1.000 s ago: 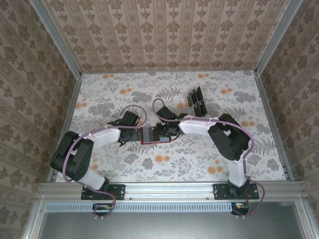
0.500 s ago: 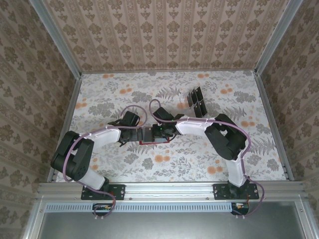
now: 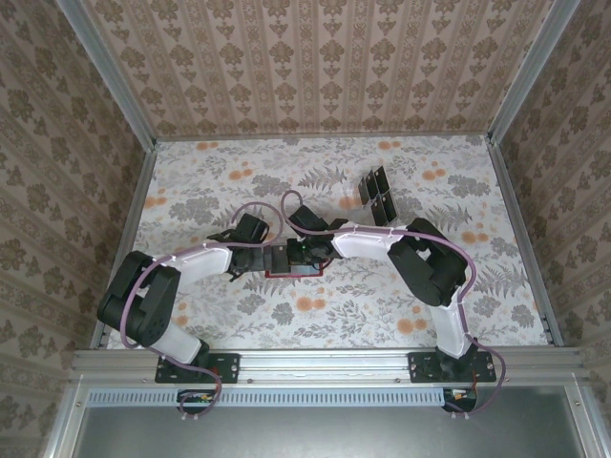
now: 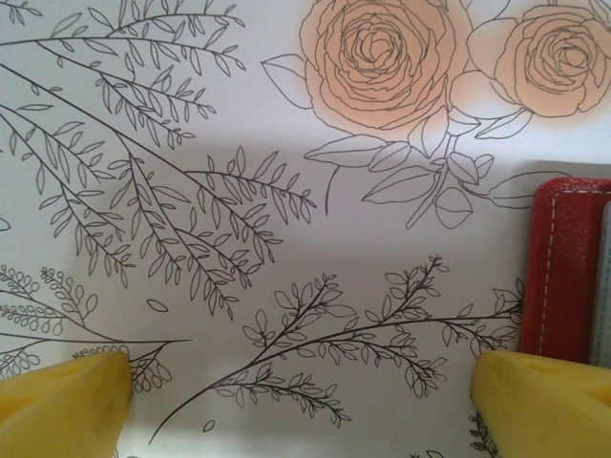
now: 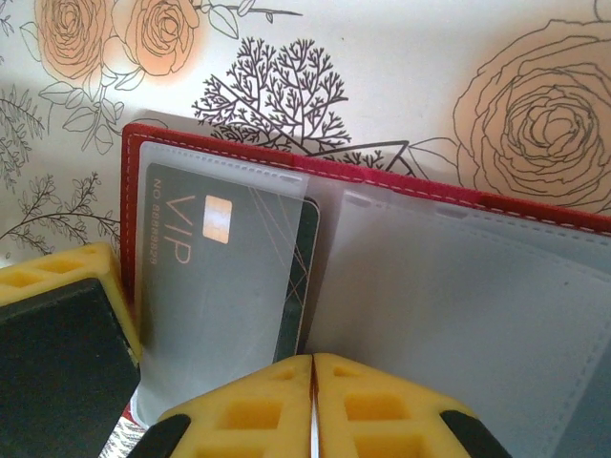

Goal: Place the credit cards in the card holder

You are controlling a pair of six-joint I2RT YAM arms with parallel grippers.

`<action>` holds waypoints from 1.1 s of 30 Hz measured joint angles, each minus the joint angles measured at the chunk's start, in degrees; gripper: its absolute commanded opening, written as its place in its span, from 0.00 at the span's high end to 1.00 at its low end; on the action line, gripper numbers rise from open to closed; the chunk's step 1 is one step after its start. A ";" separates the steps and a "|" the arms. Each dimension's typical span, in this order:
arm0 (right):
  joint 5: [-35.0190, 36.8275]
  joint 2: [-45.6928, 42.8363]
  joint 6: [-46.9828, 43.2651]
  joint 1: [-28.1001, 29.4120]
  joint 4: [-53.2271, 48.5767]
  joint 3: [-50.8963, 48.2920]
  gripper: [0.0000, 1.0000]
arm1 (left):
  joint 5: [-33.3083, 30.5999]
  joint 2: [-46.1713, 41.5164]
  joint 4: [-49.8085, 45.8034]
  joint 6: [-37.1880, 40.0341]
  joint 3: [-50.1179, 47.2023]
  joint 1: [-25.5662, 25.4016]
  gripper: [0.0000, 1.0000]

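The card holder (image 5: 458, 196), a red wallet, lies open on the floral table with its pale pockets up. One dark credit card (image 5: 229, 277) marked VIP sits almost fully inside the left pocket, its right edge still showing. My right gripper (image 5: 312, 367) is shut, its tips just above the fold beside the card's near edge, with nothing seen between them. My left gripper (image 4: 305, 401) is open over bare table, and its right finger (image 4: 544, 391) lies at the wallet's red edge (image 4: 563, 267). From above, both grippers meet over the wallet (image 3: 289, 274). More dark credit cards (image 3: 375, 196) stand behind.
The standing cards are held in a clear slotted rack (image 3: 368, 202) at the back right of centre. Patterned walls and metal rails close the table on three sides. My right arm's forearm (image 3: 368, 240) spans the space between the rack and the wallet.
My right gripper has slid left across the open wallet and now covers part of its right half. The left arm has stayed where it was.
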 measured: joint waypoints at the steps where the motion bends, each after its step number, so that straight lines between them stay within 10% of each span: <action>1: 0.04 -0.02 -0.22 -0.02 -0.13 0.00 0.87 | 0.00 0.02 0.00 0.00 0.00 -0.02 0.00; 33: 1.03 -4.98 -5.46 -1.05 -3.13 -0.68 0.90 | 0.50 -3.04 -1.22 0.04 -0.55 3.85 0.00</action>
